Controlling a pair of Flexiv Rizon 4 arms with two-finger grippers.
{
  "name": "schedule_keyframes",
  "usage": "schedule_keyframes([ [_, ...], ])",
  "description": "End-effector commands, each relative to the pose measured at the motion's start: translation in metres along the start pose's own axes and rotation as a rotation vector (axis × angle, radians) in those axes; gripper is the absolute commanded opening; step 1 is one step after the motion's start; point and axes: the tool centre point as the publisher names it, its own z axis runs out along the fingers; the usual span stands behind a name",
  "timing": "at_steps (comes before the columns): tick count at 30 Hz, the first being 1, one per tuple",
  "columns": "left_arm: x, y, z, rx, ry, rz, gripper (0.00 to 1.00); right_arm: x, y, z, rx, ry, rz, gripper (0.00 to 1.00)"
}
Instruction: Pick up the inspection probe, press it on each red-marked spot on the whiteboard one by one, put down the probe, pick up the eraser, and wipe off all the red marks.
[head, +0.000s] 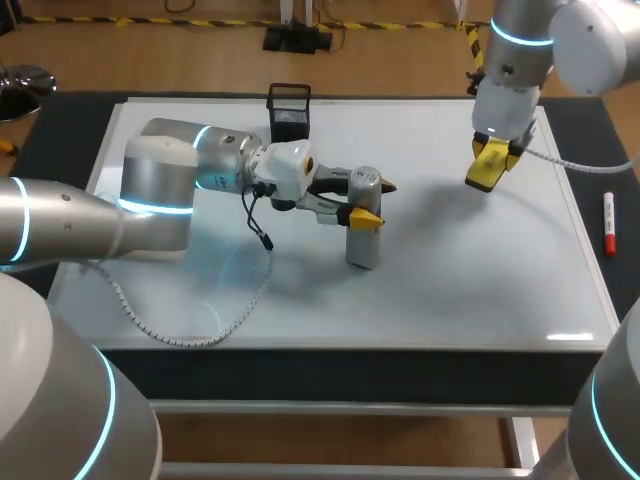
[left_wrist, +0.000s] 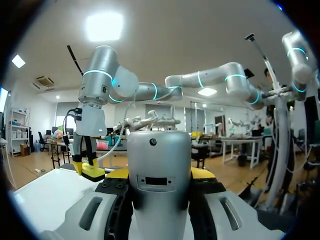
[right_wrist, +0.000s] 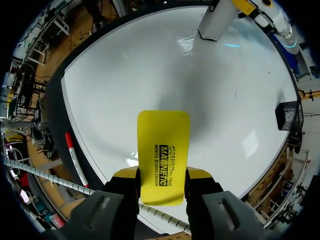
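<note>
While your left arm is reaching in from the left across the whiteboard (head: 450, 290), its left gripper (head: 372, 203) is pinching the inspection probe (head: 364, 240) near the top, one yellow fingertip lying on each side of the silver body. The probe is standing upright near the middle of the board, and its base appears to be resting on the surface. From the left wrist you are looking straight at the probe's rounded grey housing, which is filling the gap between the fingers (left_wrist: 202, 173). Your right arm is coming in from the far right, and its right gripper (head: 490, 160) is clamping the yellow eraser (head: 484, 172) from two sides. The eraser is hanging a little above the board's far right part and casting a soft shadow on the surface under it. A black mesh holder (head: 289, 110) is standing at the board's far edge, well apart from both grippers, and you cannot tell what is sitting inside it. A red marker (head: 609, 222) is lying just beside the board's right edge. A white coiled cable (head: 190, 335) is trailing from the left arm over the board's near left part.
</note>
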Motion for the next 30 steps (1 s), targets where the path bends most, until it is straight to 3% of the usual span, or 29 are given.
schedule_keyframes([
  [1, -0.001, 0.003, -0.001, -0.006, 0.000, -0.002, 0.00, 0.000, -0.001, -0.001, 0.001, 0.004, -0.002, 0.00],
  [18, 0.001, -0.001, -0.004, -0.022, -0.001, 0.006, 0.00, 0.000, -0.001, -0.001, 0.001, 0.004, -0.002, 0.00],
  [24, -0.001, -0.018, -0.012, -0.024, -0.016, 0.019, 0.00, 0.000, -0.001, -0.001, 0.001, 0.004, -0.002, 0.00],
  [30, -0.010, -0.039, -0.046, -0.018, -0.075, 0.044, 0.00, 0.000, -0.001, -0.001, 0.001, 0.004, -0.002, 0.00],
])
